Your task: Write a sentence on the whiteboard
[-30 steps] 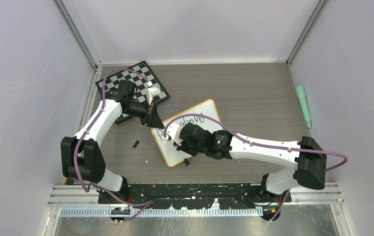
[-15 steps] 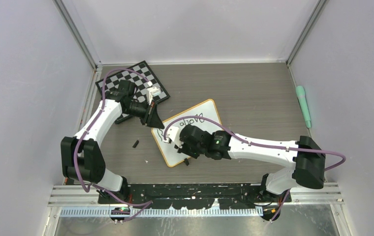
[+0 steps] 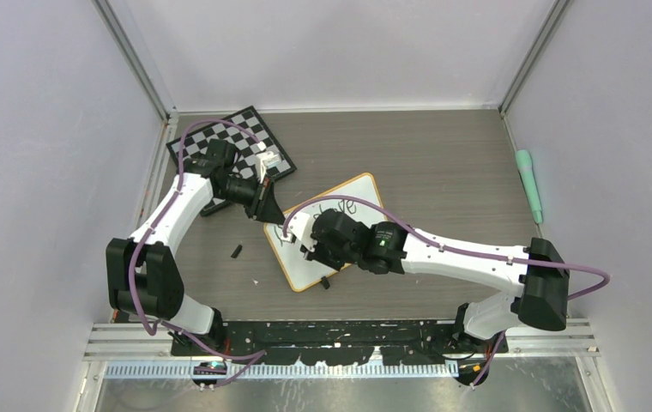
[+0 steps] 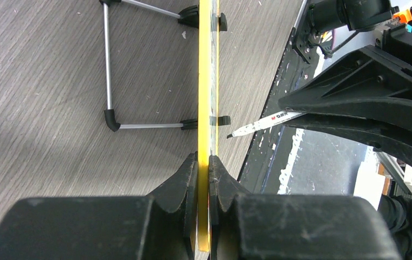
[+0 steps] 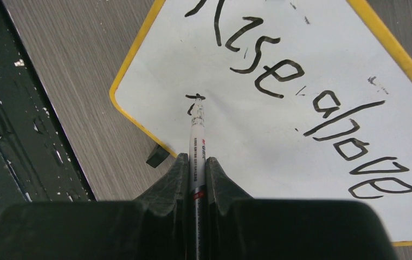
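The whiteboard [image 3: 365, 190] stands tilted on the table, white with a yellow-orange rim. My left gripper [image 3: 269, 210] is shut on its upper-left edge; in the left wrist view the jaws [image 4: 204, 162] pinch the yellow rim [image 4: 206, 81]. My right gripper [image 3: 304, 245] is shut on a white marker [image 5: 197, 141]. The marker's tip is just off the board at a small fresh black stroke [image 5: 195, 98] below "Rise". The sentence [image 5: 301, 92] reads "Rise above" in one line. The marker also shows in the left wrist view [image 4: 263, 122].
A black-and-white chessboard [image 3: 237, 137] lies at the far left behind the left arm. A green pen-like object [image 3: 528, 184] lies by the right wall. A small black cap [image 3: 237, 251] lies left of the board. A black foot clip [image 5: 156, 155] sits at the board's lower rim.
My right gripper has shifted a little up and to the left over the board with the marker. The left arm has not moved.
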`<action>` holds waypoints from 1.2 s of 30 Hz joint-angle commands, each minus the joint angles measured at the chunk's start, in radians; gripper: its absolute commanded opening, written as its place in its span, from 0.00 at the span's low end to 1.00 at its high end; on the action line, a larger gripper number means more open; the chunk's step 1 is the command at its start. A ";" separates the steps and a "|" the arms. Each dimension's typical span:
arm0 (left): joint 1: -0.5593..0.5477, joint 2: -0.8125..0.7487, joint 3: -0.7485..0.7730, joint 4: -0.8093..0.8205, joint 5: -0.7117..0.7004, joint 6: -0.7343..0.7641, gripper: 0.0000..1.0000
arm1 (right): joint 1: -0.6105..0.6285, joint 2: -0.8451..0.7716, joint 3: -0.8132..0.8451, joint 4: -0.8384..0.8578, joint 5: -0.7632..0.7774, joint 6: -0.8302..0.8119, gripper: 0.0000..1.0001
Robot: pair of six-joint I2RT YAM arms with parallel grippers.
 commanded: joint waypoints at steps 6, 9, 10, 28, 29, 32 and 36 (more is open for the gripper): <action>-0.003 0.009 0.035 -0.001 -0.011 0.018 0.00 | 0.004 0.002 0.052 0.056 0.017 -0.014 0.00; -0.003 0.007 0.034 -0.002 -0.012 0.021 0.00 | 0.004 0.017 0.047 0.063 0.032 -0.023 0.00; -0.003 0.005 0.033 -0.002 -0.012 0.023 0.00 | 0.003 0.021 0.044 0.062 0.033 -0.025 0.00; -0.003 0.006 0.030 -0.002 -0.019 0.023 0.00 | 0.004 0.035 0.023 0.042 0.065 -0.032 0.00; -0.003 0.007 0.032 -0.002 -0.019 0.022 0.00 | 0.003 0.026 0.023 0.038 0.059 -0.030 0.00; -0.003 0.004 0.033 -0.004 -0.017 0.021 0.00 | 0.004 -0.010 0.020 0.035 0.054 -0.024 0.00; -0.003 0.003 0.033 -0.005 -0.015 0.021 0.00 | 0.003 -0.063 0.002 0.038 0.052 -0.017 0.00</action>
